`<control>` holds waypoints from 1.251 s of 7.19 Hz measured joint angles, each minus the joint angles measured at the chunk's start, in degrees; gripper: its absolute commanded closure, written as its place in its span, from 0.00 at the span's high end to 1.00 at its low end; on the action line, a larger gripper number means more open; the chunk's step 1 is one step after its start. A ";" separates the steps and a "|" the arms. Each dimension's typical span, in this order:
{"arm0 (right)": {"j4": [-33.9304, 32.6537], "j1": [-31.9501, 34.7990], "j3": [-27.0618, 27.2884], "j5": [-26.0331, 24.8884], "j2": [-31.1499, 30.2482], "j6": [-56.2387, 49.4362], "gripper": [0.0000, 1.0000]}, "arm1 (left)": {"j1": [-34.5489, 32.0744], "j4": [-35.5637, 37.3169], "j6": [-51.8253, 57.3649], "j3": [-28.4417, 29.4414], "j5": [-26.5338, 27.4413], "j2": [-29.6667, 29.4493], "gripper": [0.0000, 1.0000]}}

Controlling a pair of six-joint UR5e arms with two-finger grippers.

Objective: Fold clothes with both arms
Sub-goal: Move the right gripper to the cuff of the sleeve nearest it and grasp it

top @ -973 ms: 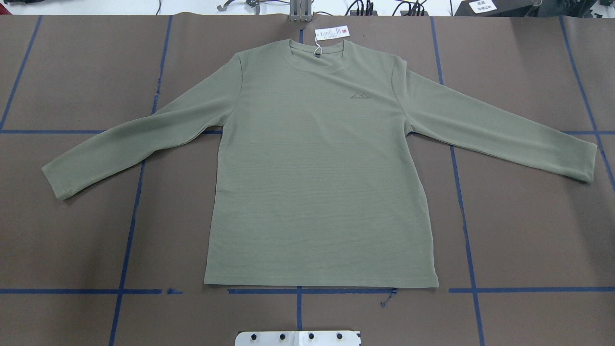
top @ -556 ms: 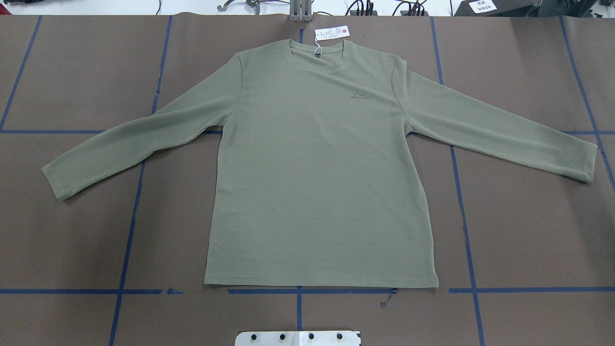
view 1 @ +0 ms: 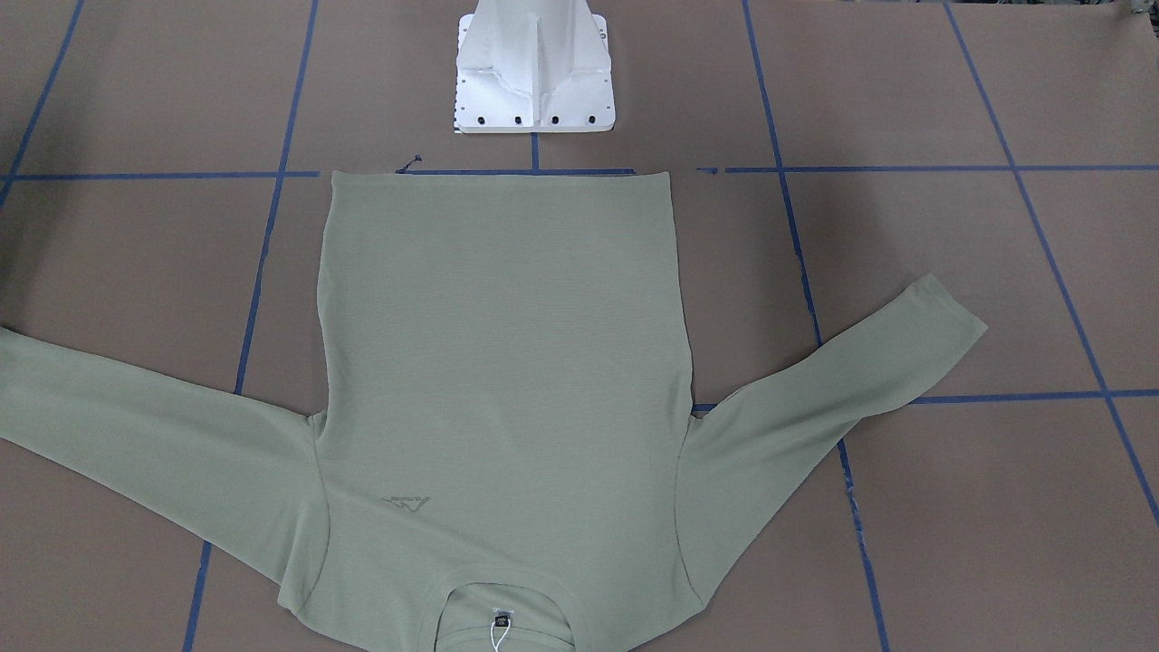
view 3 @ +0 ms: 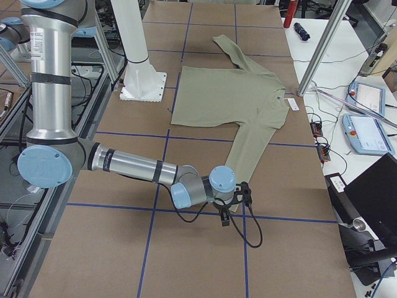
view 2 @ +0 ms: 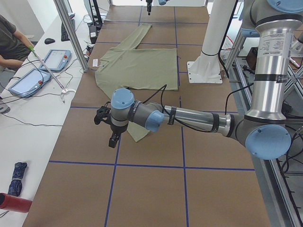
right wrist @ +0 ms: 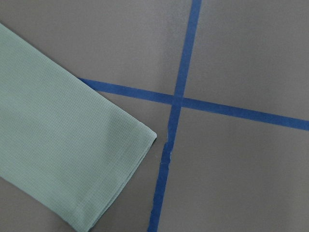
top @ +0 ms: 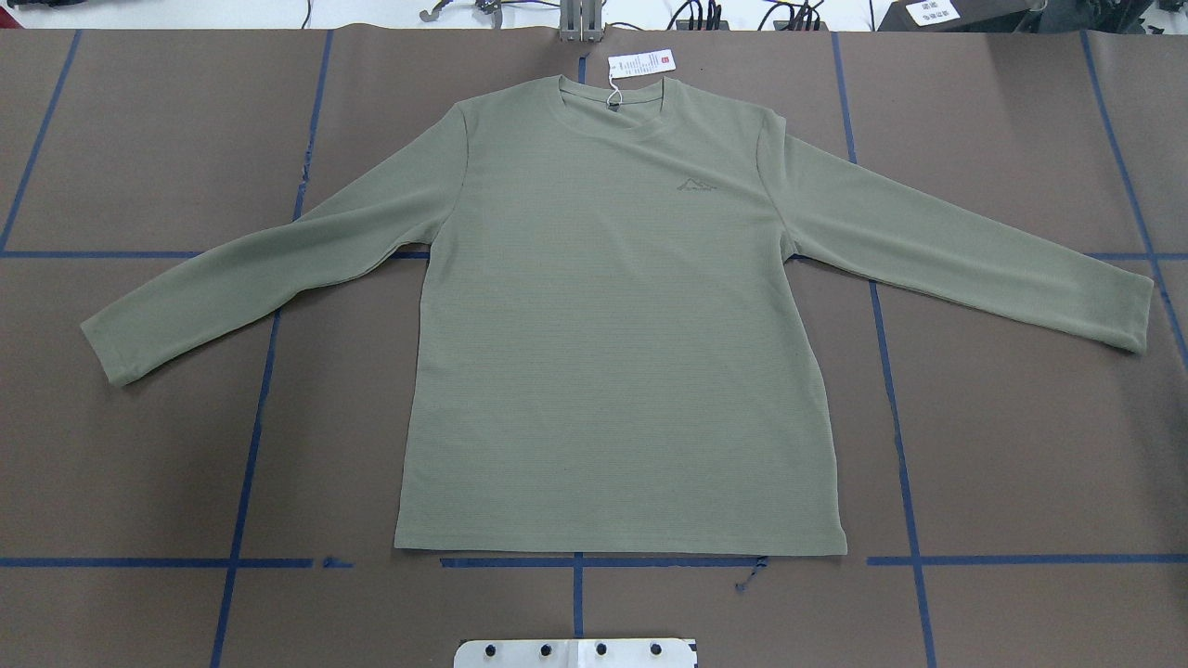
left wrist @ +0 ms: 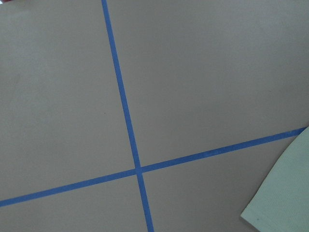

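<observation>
Fingers on black left gripper (view 2: pixel 113 140) and black right gripper (view 3: pixel 225 218): state unclear; hovering beside pale sage-green knit shirt (top: pixel 613 325) cuffs, they might miss.

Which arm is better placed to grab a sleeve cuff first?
Right, probably: its wrist view has the right cuff well in frame, while the left wrist view catches only a corner of the left cuff at its edge.

No wording can be read. The shirt (top: pixel 613 325) has a chest logo (top: pixel 695 186), a mountain outline above lettering too small to make out. The white hang tag (top: pixel 640 63) at the collar carries illegible fine print and a red mark. A white label (top: pixel 937 12) beyond the bench's far right corner bears blurred characters.
</observation>
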 measured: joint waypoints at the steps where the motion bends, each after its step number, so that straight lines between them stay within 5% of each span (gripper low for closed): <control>1: 3.79 -3.65 -1.31 -2.13 0.63 4.92 1.00 | 0.07 -0.47 -0.23 0.27 -0.20 -0.20 1.00; 6: 5.61 -8.15 -5.84 -3.68 4.76 11.10 1.00 | 0.11 -2.74 -0.13 0.31 -0.43 0.54 1.00; 7: 5.60 -8.15 -6.57 -3.51 5.14 11.05 0.90 | 0.11 -3.09 -0.15 0.22 -0.43 0.64 1.00; 9: 5.50 -8.12 -6.90 -3.05 5.23 11.07 0.35 | 0.11 -3.24 -0.14 0.09 -0.43 0.68 1.00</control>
